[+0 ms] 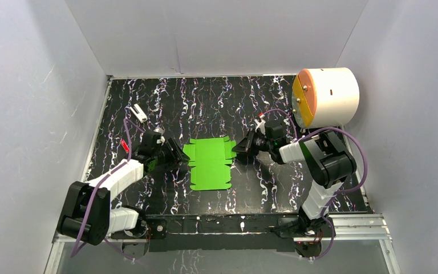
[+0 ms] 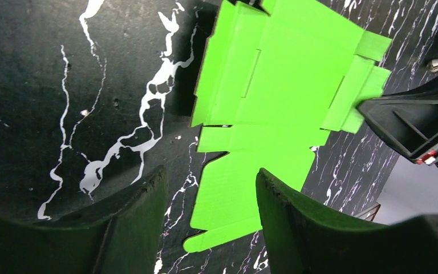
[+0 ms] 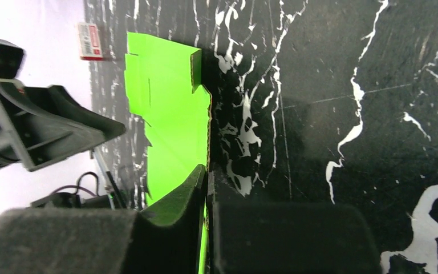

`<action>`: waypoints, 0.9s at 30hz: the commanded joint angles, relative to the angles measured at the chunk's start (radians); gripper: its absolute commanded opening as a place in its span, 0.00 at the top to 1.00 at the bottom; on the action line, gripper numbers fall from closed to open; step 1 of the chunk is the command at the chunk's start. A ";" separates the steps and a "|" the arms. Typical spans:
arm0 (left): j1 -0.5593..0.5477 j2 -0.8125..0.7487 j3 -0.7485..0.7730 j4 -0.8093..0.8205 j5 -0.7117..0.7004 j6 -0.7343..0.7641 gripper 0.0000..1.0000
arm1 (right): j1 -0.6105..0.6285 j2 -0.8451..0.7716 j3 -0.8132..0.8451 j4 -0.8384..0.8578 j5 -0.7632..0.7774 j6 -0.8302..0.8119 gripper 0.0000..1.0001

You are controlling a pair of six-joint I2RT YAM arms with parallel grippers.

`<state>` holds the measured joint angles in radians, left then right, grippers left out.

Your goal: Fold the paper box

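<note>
Marbled table (image 1: 251, 103): paper box (image 1: 210, 162) flat btwn R tool (image 1: 238, 149), clamped on its edge, & L tool (image 1: 179, 155), open.

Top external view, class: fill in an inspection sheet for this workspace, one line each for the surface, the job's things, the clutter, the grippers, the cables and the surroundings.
Surface: black table with white marbled veins.
Job's things: paper box, a bright green die-cut sheet, unfolded, mid-table between the two arms.
Clutter: white cylinder with an orange-yellow face, on its side at the far right; small white object at the far left.
Grippers: left gripper open at the sheet's left edge; right gripper shut on the sheet's right edge.
Cables: purple cables loop along both arms, off the sheet.
Surroundings: pale grey walls on three sides.
</note>
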<state>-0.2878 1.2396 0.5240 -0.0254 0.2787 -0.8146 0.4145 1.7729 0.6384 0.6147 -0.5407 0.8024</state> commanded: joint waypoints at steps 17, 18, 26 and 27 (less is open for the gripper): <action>0.032 0.064 -0.054 0.159 0.137 -0.075 0.46 | -0.040 -0.006 -0.061 0.329 -0.158 0.230 0.97; 0.032 0.072 -0.056 0.165 0.140 -0.079 0.47 | -0.042 -0.006 -0.066 0.345 -0.161 0.242 0.98; 0.033 0.081 -0.090 0.245 0.159 -0.120 0.48 | -0.049 -0.018 -0.071 0.398 -0.184 0.289 0.99; 0.033 0.081 -0.093 0.257 0.167 -0.125 0.50 | -0.048 -0.020 -0.072 0.396 -0.184 0.289 0.99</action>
<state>-0.2626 1.3327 0.4465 0.1707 0.3992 -0.9062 0.3725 1.7729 0.5720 0.9295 -0.6964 1.0668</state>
